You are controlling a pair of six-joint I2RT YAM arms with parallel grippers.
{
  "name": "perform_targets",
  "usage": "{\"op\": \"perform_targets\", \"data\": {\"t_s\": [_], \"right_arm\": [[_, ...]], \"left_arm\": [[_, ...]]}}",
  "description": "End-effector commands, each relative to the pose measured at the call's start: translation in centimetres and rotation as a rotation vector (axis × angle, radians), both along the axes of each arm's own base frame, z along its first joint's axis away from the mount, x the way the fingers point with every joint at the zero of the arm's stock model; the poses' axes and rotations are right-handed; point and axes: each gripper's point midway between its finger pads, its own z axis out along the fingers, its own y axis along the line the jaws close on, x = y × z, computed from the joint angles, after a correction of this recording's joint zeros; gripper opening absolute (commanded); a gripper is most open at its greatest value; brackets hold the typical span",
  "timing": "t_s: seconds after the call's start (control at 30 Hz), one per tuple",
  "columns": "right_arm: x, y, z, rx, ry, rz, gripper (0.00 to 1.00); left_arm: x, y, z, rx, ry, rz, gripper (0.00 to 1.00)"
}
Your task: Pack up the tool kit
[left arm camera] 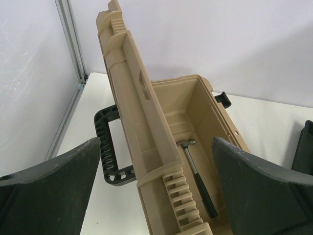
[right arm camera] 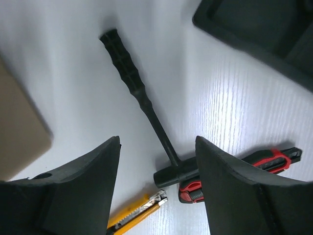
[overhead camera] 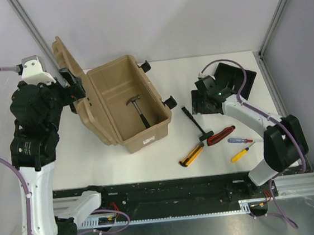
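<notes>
The tool kit is a large tan ribbed box standing open left of the table's middle, with its lid raised upright on the left side. A steel-headed hammer lies on its floor. My left gripper is open, and its fingers straddle the upright lid with the kit's black handle on the left. My right gripper hangs open over a black mallet lying on the table, with nothing between its fingers.
Right of the kit lie the black mallet, a red-and-black tool, a yellow utility knife and two screwdrivers. A black tray sits at the back right. Black latches stick out from the kit's right side.
</notes>
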Motion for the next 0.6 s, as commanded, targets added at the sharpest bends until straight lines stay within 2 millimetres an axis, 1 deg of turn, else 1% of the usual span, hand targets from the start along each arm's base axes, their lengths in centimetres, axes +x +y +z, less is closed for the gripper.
{"op": "perform_targets", "data": {"t_s": [0.0,0.07,0.13,0.23,0.4,0.43,0.5,0.57], "right_arm": [[-1.4,0.1,-5.2,-0.02,0.127,0.04,0.65],[-1.6,0.1,-6.9,-0.028,0.151,0.063,0.64],[-1.6,0.3,-8.1,-0.03,0.165,0.087,0.63],[-1.7,0.9,-9.4,-0.028,0.186,0.123,0.61],[-2.2,0.9,-11.3,-0.049,0.232,0.131,0.57],[-2.3,0.9,-11.6,-0.054,0.242,0.131,0.56],[-2.5,0.9,-12.3,-0.063,0.261,0.128,0.49],[-2.7,0.8,-13.0,-0.074,0.278,0.121,0.37]], "left_arm": [[-0.2,0.1,1.4,-0.002,-0.048,0.007,0.99],[-0.2,0.2,1.3,-0.003,-0.047,0.008,0.99],[-0.3,0.1,1.2,-0.002,-0.045,0.008,0.99],[-0.2,0.0,1.0,-0.003,-0.041,0.003,0.99],[-0.1,0.1,0.7,-0.001,-0.034,0.007,1.0],[-0.1,0.2,0.6,0.001,-0.033,0.009,0.99],[-0.1,0.2,0.6,0.006,-0.031,0.012,0.99],[-0.1,0.3,0.6,0.009,-0.031,0.017,0.99]]}}
